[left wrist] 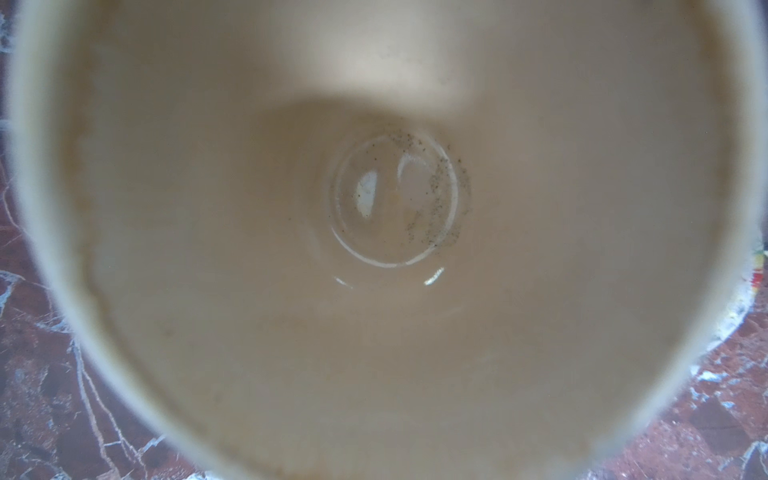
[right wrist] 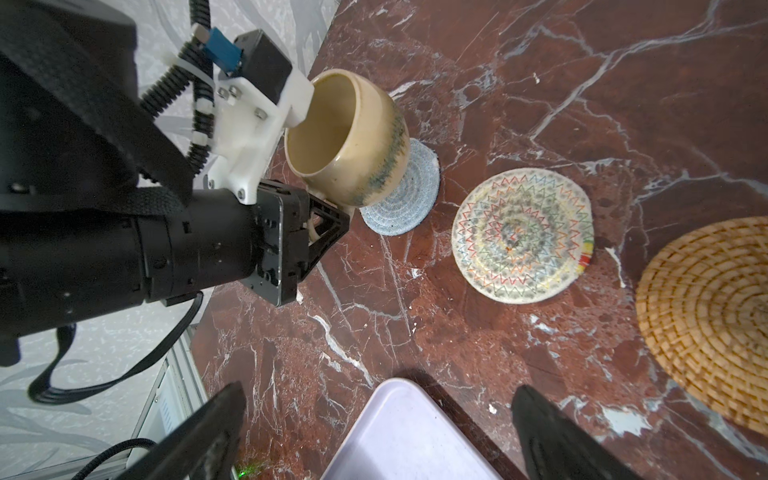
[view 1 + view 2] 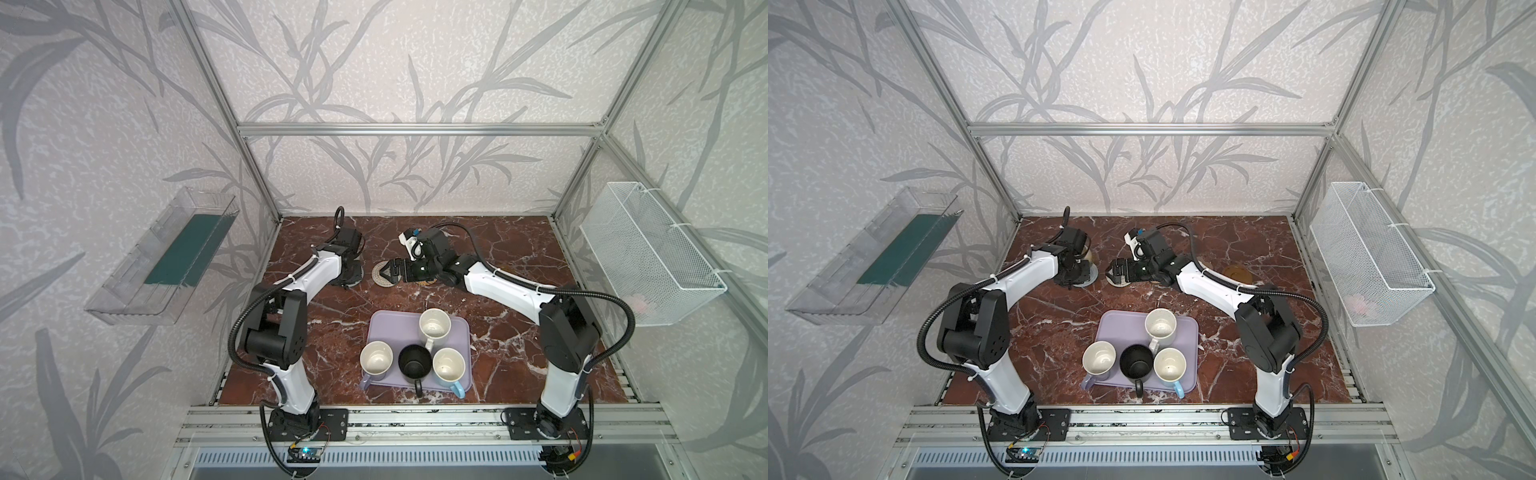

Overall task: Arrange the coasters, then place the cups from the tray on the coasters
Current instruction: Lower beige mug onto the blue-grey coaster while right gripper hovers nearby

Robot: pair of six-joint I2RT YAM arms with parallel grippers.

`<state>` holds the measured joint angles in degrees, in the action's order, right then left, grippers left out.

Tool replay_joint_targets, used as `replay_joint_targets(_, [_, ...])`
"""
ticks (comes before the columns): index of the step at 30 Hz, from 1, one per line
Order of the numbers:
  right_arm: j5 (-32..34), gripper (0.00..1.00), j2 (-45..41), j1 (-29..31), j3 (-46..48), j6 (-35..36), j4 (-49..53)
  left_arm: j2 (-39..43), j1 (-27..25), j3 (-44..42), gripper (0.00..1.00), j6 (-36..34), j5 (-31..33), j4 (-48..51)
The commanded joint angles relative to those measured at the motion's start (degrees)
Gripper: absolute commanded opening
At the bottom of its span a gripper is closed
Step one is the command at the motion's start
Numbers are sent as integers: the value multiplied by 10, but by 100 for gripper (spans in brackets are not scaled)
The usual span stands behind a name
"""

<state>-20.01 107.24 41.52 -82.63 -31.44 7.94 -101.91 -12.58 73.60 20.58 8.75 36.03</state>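
Note:
My left gripper [image 2: 328, 220] is shut on the handle of the beige-yellow cup [image 2: 353, 137], which tilts with its base at the grey-blue coaster [image 2: 409, 199]. The left wrist view shows mostly the inside of that cup [image 1: 395, 199]. Beside it lie the cream coaster [image 2: 521, 235] and the rattan coaster [image 2: 706, 316]; a brown saucer-like coaster [image 3: 1237, 273] lies further right. My right gripper [image 2: 378, 415] hangs open and empty above the cream coaster [image 3: 380, 281], near a corner of the tray [image 2: 407, 440]. The lavender tray [image 3: 461, 332] carries the speckled cup [image 3: 435, 324], lavender cup [image 3: 376, 358], black cup [image 3: 414, 360] and light blue cup [image 3: 448, 365].
A clear plastic bin [image 3: 162, 257] hangs on the left wall and a white wire basket [image 3: 648, 253] on the right wall. Aluminium frame posts stand at the back corners of the marble table [image 3: 332, 332].

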Motion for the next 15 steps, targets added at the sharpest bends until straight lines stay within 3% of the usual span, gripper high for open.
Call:
replay_joint_targets(1, [-2, 99, 9, 7, -10, 7, 1, 20, 4, -6, 0, 3, 12, -16])
replay_joint_targets(15, [-6, 99, 4, 8, -5, 5, 1, -10, 4, -18, 0, 8, 6, -37])
